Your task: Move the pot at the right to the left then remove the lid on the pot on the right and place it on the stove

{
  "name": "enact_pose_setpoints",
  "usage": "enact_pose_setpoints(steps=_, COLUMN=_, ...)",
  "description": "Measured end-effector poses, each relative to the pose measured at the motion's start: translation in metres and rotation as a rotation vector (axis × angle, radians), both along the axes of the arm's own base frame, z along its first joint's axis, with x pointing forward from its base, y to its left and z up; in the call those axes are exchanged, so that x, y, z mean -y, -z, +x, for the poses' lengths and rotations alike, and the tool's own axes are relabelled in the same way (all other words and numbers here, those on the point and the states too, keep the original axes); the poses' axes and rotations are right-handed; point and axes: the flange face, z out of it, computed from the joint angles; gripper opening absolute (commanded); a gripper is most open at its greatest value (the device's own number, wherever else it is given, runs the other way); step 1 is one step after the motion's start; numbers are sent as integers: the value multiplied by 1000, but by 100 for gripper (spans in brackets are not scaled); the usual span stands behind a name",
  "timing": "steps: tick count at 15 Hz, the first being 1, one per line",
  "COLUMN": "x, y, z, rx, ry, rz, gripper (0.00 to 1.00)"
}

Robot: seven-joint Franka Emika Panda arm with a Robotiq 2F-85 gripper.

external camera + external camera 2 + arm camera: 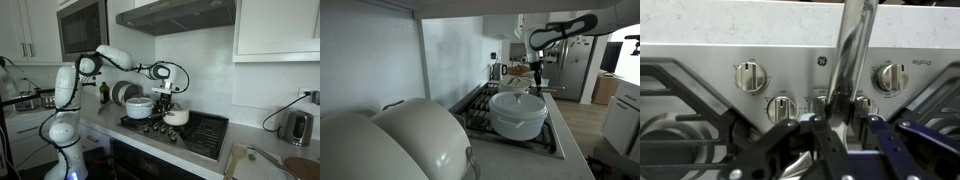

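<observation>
The low cream-white pot (177,117) sits on the front part of the black stove (205,136), right of a wider pot. In an exterior view it peeks out behind that wider pot (521,88). My gripper (170,100) hangs right over its near side. In the wrist view the gripper (828,116) is shut on a thin shiny metal bar (852,50), seemingly the pot's handle, which runs out over the stove's knobs (750,75). Whether the lid lies on the pot I cannot tell.
A wider white pot with a domed lid (139,106) (517,113) stands on the stove beside the small one. A kettle (295,126) and a cutting board (258,160) are on the counter. The range hood (185,12) hangs overhead. White domed ware (410,140) fills one foreground.
</observation>
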Motion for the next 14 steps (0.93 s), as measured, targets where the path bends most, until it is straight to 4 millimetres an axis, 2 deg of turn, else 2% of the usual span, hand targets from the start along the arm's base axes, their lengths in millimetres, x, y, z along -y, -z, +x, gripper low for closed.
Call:
enact_pose_setpoints(steps=6, x=-21, y=1, z=-5, rx=-8, ry=-36, rz=3, gripper=7)
enact_pose_setpoints(steps=13, x=-25, y=1, z=-5, rx=-10, ry=-43, rz=3, gripper=7)
enact_pose_setpoints(steps=14, x=-25, y=1, z=-5, rx=-10, ry=-44, rz=3, gripper=24)
